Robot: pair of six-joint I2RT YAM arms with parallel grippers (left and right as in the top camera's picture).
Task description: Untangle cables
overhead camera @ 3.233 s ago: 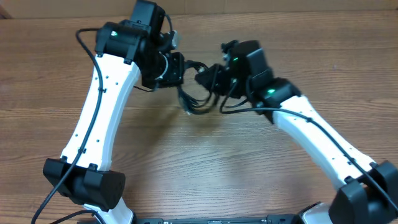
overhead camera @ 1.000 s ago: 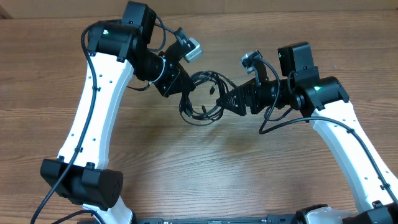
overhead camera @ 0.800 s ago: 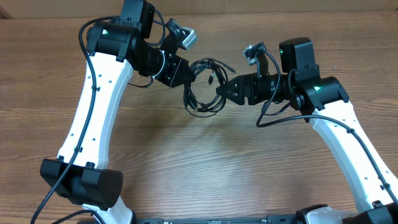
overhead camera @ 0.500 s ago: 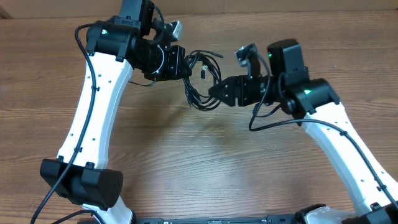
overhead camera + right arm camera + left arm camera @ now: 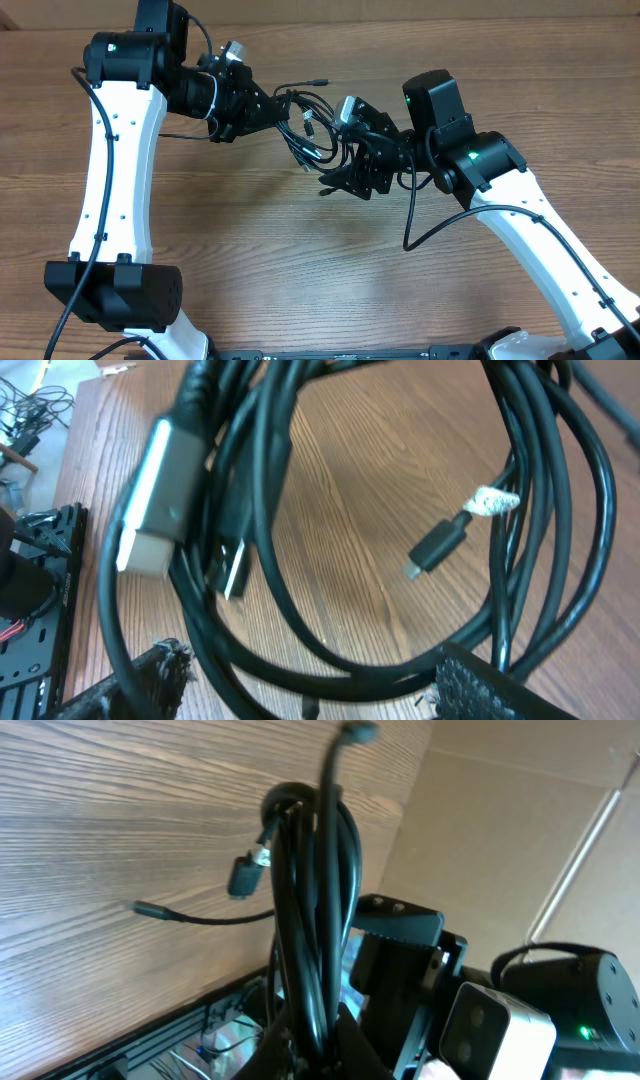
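The bundle of thin black flexible cables (image 5: 312, 128) is pinched in the closed jaws of the left gripper (image 5: 270, 103). Its loops are seen between the widely parted jaws of the right gripper (image 5: 340, 165).

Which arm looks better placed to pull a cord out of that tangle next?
Probably the right. The left gripper is shut on the cables, holding the bundle up, while the right gripper is open with loops lying between its fingers, free to pinch one strand and pull.

no readable text, a small white label on one cable, no brand marks, no numbers anywhere
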